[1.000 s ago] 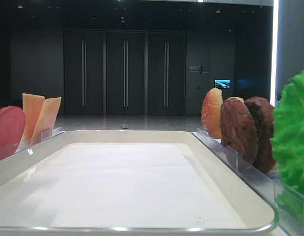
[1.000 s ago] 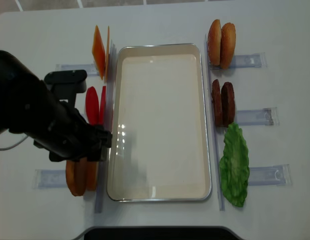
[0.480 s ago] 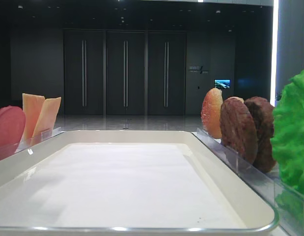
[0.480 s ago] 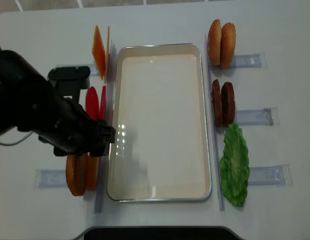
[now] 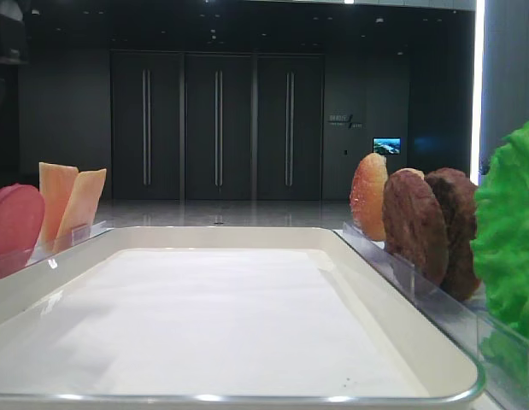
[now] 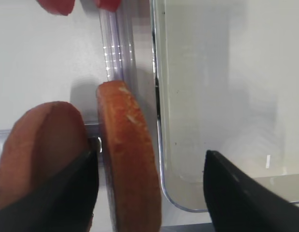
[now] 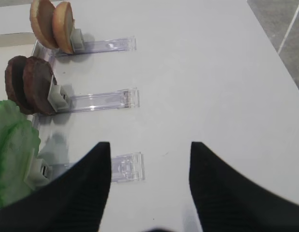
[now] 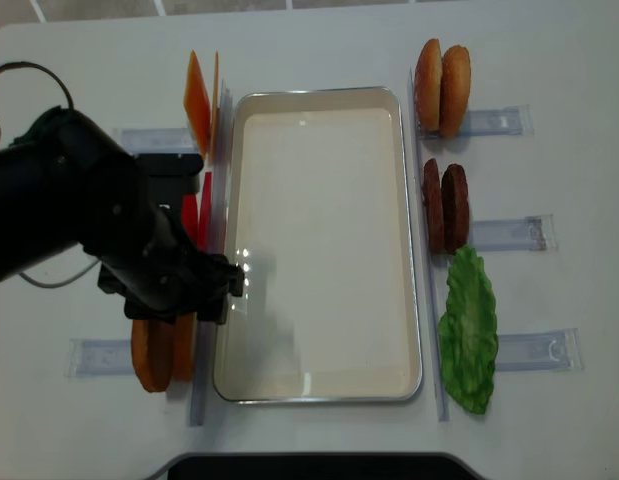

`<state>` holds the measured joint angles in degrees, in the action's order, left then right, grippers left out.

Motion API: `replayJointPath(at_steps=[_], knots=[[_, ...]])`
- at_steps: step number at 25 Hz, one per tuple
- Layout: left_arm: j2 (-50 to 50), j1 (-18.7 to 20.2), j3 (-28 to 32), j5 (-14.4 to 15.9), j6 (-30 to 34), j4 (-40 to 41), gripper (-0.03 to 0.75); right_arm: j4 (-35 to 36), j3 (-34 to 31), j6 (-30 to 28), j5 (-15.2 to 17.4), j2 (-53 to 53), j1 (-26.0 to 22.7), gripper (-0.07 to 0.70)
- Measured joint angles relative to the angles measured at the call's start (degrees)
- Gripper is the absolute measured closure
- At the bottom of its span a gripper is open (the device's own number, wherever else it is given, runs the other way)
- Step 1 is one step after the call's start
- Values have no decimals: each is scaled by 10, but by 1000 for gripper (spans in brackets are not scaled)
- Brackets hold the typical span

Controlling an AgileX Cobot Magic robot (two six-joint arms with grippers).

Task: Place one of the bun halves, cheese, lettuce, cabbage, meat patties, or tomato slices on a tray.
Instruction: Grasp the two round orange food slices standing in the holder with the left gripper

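- A dark hall lies behind the white table (image 8: 319, 50).
- The back wall (image 5: 67, 120) is black, with three tall dark door panels (image 5: 217, 128) carrying long vertical handles.
- A small lit screen (image 5: 386, 145) glows at right.
- A bright light strip (image 5: 479, 85) runs down the right edge.
- The glossy floor (image 5: 221, 213) reflects faintly.

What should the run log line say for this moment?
left gripper: open, straddling bun half | right gripper: open, idle | tray: no food

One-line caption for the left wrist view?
Open left gripper straddles one upright bun half beside the empty tray.
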<state>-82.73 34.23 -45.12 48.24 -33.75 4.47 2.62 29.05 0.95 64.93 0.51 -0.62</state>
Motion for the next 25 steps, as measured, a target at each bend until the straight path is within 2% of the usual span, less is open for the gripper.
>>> replayJointPath(at_steps=[9, 12, 19, 25], knots=[[-2, 0, -1, -1, 0, 1, 293, 0, 0, 0, 0, 0, 0, 276], [-3, 0, -1, 7, 0, 1, 333, 0, 0, 0, 0, 0, 0, 276], [-3, 0, -1, 33, 0, 10, 565, 0, 0, 0, 0, 0, 0, 276], [-3, 0, -1, 37, 1, 9, 571, 0, 0, 0, 0, 0, 0, 276]])
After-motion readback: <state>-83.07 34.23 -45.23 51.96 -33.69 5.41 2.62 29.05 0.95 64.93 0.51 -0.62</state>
